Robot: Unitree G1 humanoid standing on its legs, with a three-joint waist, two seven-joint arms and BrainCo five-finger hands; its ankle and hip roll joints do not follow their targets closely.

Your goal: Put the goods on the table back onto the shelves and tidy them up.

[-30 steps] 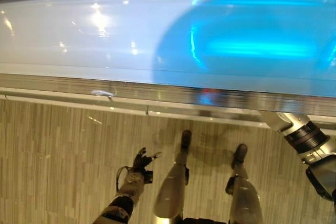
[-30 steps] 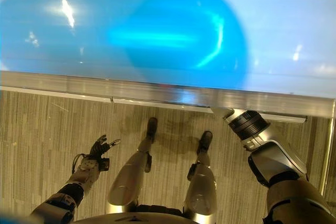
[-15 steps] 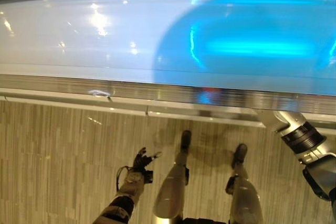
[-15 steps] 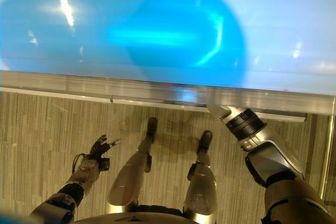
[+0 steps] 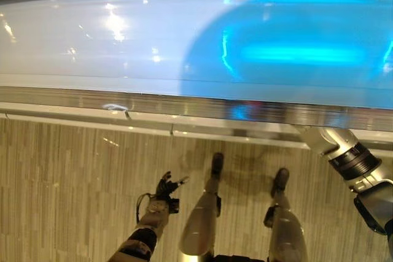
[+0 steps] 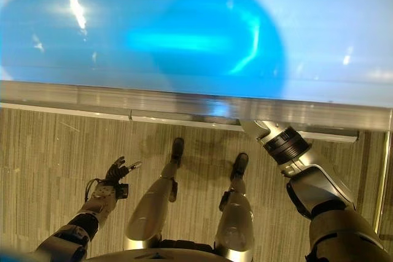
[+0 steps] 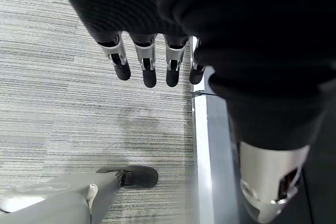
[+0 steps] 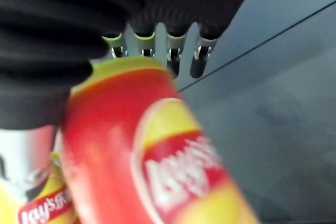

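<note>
A pale, striped wood-look floor [image 5: 67, 200] is spreading under the robot, and a glossy white shelf top [image 5: 92, 41] with a metal front edge [image 5: 184, 107] is running across the far side of the scene, throwing back blue light and bright ceiling spots. The left hand [image 5: 164, 187] is hanging low on the near left, well below the shelf edge, above the floor; in its wrist view the fingers [image 7: 148, 69] are pointing out straight and relaxed, holding nothing. The right arm is reaching from the near right up and under the metal edge, so the right hand [image 8: 79, 19] is hidden from the head cameras. In the right wrist view a red and yellow chip can [image 8: 142, 150] is lying close against that hand, its fingers [image 8: 170, 56] showing just past the can's rim, and the hand appears to be open, not gripping it, though the can is blurred. A second yellow pack [image 8: 44, 203] is sitting just beside the can, touching or nearly touching it. Grey panels [image 8: 283, 93] are lying beyond the fingers.
</note>
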